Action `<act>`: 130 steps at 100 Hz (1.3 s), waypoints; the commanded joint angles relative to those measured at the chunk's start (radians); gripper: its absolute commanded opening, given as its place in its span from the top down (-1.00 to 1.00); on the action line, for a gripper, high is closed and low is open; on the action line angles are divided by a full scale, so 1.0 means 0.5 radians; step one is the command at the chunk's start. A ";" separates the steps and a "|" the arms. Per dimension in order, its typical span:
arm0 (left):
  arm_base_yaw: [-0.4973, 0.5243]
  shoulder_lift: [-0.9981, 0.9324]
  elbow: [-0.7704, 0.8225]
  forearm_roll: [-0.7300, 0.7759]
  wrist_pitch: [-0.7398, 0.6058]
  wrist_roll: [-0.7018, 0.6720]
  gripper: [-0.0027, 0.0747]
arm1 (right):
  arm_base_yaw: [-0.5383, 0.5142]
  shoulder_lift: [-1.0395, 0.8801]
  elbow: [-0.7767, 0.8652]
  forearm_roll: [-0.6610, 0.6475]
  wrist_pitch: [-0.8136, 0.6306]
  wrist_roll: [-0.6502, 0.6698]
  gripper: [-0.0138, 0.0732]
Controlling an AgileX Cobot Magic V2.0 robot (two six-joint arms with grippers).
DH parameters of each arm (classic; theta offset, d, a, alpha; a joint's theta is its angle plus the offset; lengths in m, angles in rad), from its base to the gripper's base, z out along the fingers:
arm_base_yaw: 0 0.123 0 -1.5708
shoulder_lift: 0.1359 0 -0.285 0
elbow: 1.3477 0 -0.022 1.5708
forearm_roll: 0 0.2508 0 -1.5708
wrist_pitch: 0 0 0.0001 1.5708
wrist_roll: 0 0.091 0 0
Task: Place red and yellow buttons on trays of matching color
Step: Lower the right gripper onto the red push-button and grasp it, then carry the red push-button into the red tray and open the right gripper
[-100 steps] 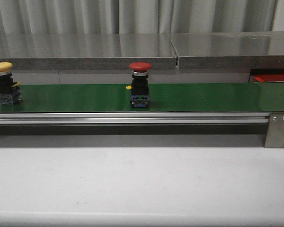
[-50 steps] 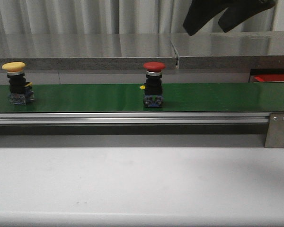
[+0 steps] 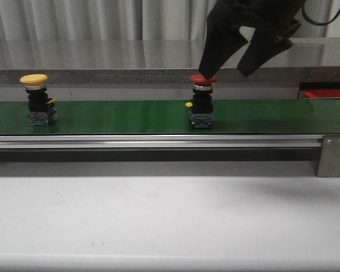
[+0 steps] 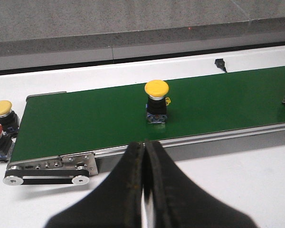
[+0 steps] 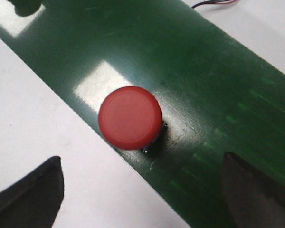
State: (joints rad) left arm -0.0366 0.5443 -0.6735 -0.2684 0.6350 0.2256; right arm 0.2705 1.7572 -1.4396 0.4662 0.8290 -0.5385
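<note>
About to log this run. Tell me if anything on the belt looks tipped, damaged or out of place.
Nothing stands out. The red button and the yellow button both stand upright on the green belt. The right tool hangs open above the red one, not touching it. The left tool is shut, off the belt.

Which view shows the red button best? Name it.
Right wrist view: the red button is whole and near the middle, ahead of the open right gripper fingers. Front view shows it side-on, its cap partly covered. Left wrist view cuts it off at the edge.
</note>
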 commanded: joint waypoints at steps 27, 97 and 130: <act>-0.019 0.008 -0.053 -0.044 -0.149 -0.005 0.98 | 0.025 0.006 -0.067 0.060 -0.270 -0.016 -0.75; -0.019 0.011 -0.053 -0.044 -0.149 -0.005 0.98 | -0.148 -0.212 -0.067 -0.565 -0.394 0.846 0.58; -0.019 0.011 -0.053 -0.044 -0.149 -0.005 0.98 | -0.539 -0.430 -0.067 -0.962 -0.295 1.041 0.58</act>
State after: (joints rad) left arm -0.0366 0.5443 -0.6735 -0.2684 0.6350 0.2256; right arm 0.0600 1.6138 -1.4396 0.0136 0.7258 -0.0280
